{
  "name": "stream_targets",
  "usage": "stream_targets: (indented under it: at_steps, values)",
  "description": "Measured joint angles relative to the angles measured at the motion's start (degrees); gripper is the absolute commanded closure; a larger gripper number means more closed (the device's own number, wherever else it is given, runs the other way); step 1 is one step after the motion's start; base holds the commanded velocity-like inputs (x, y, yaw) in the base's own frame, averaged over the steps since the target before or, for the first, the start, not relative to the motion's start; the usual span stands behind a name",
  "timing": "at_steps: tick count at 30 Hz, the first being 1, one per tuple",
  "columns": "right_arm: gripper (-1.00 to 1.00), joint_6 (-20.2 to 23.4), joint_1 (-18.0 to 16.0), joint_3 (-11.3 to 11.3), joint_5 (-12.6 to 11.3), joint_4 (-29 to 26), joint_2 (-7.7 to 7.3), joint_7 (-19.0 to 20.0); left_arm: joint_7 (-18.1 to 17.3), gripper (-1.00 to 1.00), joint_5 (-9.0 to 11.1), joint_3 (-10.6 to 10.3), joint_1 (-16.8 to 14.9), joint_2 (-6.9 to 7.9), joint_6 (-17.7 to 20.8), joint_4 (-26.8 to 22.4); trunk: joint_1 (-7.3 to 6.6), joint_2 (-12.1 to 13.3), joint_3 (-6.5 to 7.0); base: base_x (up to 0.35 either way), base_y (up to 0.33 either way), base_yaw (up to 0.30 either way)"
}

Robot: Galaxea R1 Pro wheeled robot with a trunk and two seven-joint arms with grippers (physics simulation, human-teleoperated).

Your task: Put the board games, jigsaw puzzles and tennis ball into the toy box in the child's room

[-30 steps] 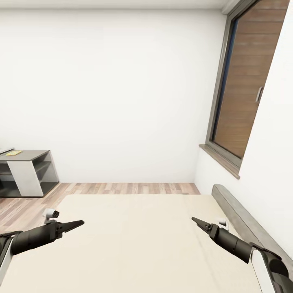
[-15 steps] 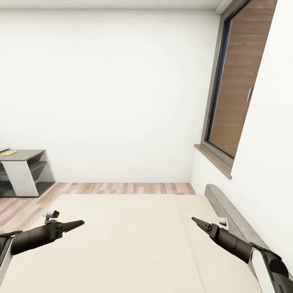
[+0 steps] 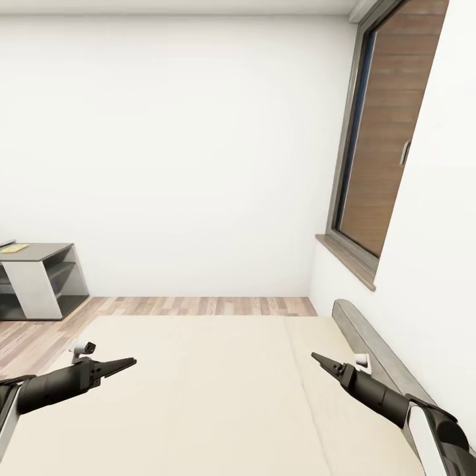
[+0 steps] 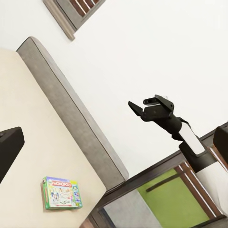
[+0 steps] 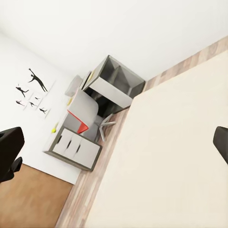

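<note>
The bed [image 3: 198, 390] is your landmark: its beige mattress lies under both arms, with the grey headboard [image 3: 370, 344] running along its right edge below the window [image 3: 383, 139]. Past the bed's far-left corner stands the table [image 3: 39, 277], with one yellow flat thing [image 3: 14, 248] on its top, too small for you to name.

One board game [image 4: 61, 193] is visible on the bed, seen from the left wrist: a green-and-white Monopoly box lying flat close to the headboard. That puts it, I judge, nearer your right gripper [image 3: 317, 359]. Its sides look nearly equal, so no long axis constrains you.

The right gripper [image 4: 149, 107] has its fingers spread and holds nothing. The left gripper [image 3: 125, 362] hovers over the bed's left side, also empty; you cannot tell its gap from the head view.
</note>
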Motion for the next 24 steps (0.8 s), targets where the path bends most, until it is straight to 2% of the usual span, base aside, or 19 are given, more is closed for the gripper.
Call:
stream_targets:
  at_steps: [10,24]
  values:
    - [-1.0,0.1,0.0,0.0,0.0,0.0,0.0,0.0,0.0,-1.0,0.0,-0.1,0.0,-0.04,0.0,0.0,0.0,0.0,0.0,0.0,-0.025,0.0]
    - [-1.0,0.1,0.0,0.1,-0.1,0.0,-0.01,0.0,0.0,-1.0,0.0,-0.1,0.0,-0.04,0.0,0.0,0.0,0.0,0.0,0.0,-0.152,0.0]
